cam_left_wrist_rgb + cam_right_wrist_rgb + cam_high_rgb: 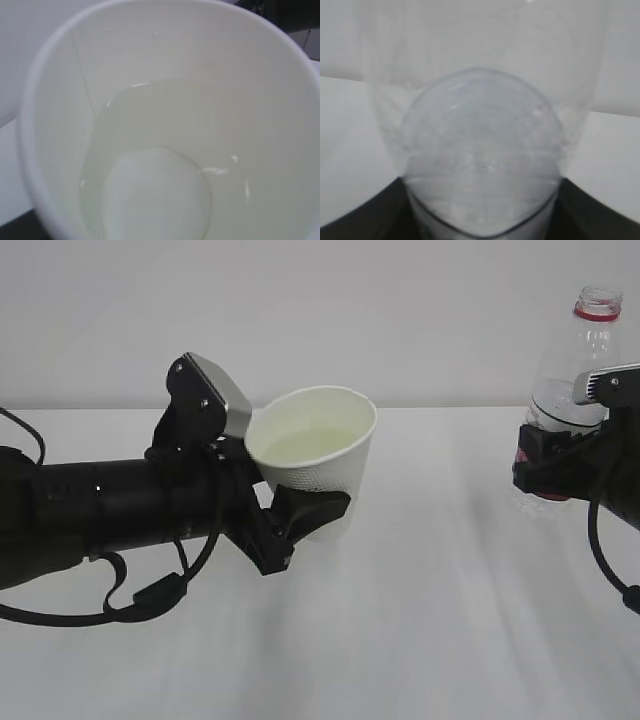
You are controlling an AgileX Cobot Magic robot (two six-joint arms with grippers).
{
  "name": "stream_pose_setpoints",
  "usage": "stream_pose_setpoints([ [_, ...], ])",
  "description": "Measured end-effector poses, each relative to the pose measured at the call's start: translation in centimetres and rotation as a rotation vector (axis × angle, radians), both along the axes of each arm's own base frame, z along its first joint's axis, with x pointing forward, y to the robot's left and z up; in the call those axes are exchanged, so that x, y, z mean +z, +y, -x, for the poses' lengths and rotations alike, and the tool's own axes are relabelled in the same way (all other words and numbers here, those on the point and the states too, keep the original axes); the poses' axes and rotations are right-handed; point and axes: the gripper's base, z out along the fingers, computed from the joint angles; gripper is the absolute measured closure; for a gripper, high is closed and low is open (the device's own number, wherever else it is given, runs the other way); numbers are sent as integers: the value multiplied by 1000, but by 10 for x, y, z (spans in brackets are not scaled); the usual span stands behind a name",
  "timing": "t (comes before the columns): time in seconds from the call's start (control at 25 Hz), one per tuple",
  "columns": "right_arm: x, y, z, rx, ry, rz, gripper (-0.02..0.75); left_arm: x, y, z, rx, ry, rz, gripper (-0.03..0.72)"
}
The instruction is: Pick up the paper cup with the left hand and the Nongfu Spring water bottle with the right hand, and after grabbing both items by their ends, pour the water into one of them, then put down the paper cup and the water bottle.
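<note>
My left gripper point(296, 508) is shut on the lower wall of the white paper cup point(322, 458) and holds it above the table, tilted with its mouth toward the camera. Clear water point(308, 446) lies in the cup. In the left wrist view the cup point(165, 75) fills the frame and the water point(150, 170) pools at its bottom; my fingers are hidden there. At the far right, my right gripper point(558, 455) is shut on the lower part of the Nongfu Spring water bottle point(580, 360), which stands upright, uncapped, with a red neck ring. The bottle point(480, 125) fills the right wrist view between dark fingers point(365, 215).
A white table point(420, 620) runs under both arms, with a plain white wall behind. The black left arm point(110, 505) reaches in from the left edge, with a cable looping below it. A wide gap separates cup and bottle.
</note>
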Motion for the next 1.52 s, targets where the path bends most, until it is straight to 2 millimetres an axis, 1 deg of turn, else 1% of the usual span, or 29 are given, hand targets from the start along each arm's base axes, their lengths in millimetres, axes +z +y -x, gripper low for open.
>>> stream_pose_setpoints([
  [0.52,0,0,0,0,0,0,307,3,7,-11,133,-26,24,192],
  [0.76,0,0,0,0,-2,0,307,4,23,-25,218,-17,40,192],
  [1.12,0,0,0,-1,-2,-2,307,4,54,-45,333,-15,42,192],
  [1.52,0,0,0,-1,-2,-2,307,4,81,-58,422,-17,42,192],
])
